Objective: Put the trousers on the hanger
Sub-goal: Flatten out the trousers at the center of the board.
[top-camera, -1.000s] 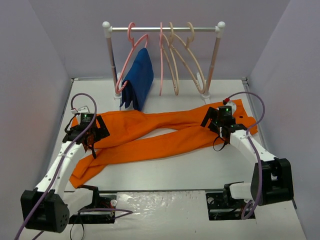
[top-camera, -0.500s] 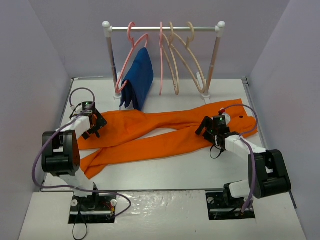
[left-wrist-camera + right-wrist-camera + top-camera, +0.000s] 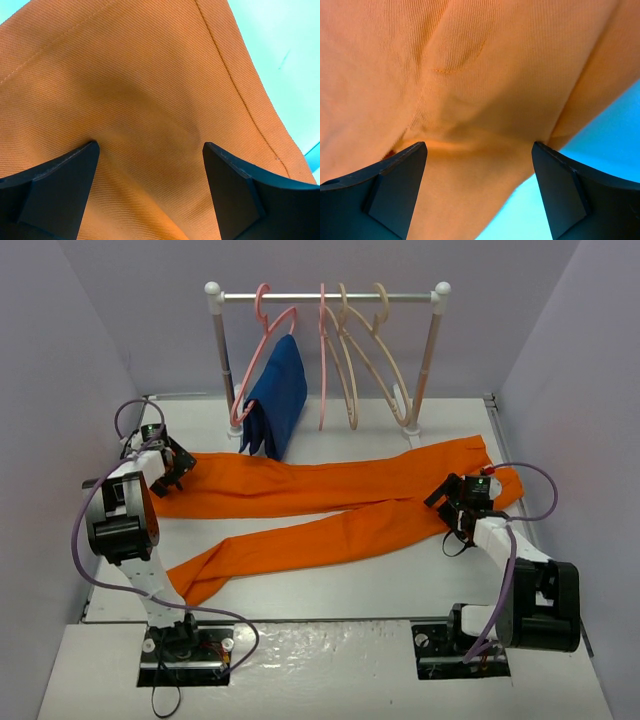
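- The trousers [image 3: 320,532] lie flat on the white counter [image 3: 350,590]. The waist is to the right, and the two legs run leftward and spread apart.
- The left gripper [image 3: 165,462] sits at the cuff end of the far leg. The left wrist view shows its jaws released and standing wide, with orange cloth filling the gap beneath them and not pinched.
- The right gripper [image 3: 455,502] rests on the waist end, near the right edge of the cloth. Its jaws are likewise spread apart, and rumpled cloth lies between and under them.
- The hanger [image 3: 383,302], cream-beige, hangs by its hook on the rail of a small rack [image 3: 432,350] at the far side of the counter. It is well apart from both grippers.
- A second cream-beige hanger [image 3: 343,295] hangs just beside it on the left.
- A bare pink hanger [image 3: 323,360] follows further left. Another pink hanger [image 3: 262,350] at the rail's left end carries a dark blue garment [image 3: 280,395].
- The lower end of the blue garment hangs just above the far edge of the upper trouser leg.
- The rack's right foot stands close behind the waist end.
- A purple cable [image 3: 530,485] loops beside the right arm, over the counter.
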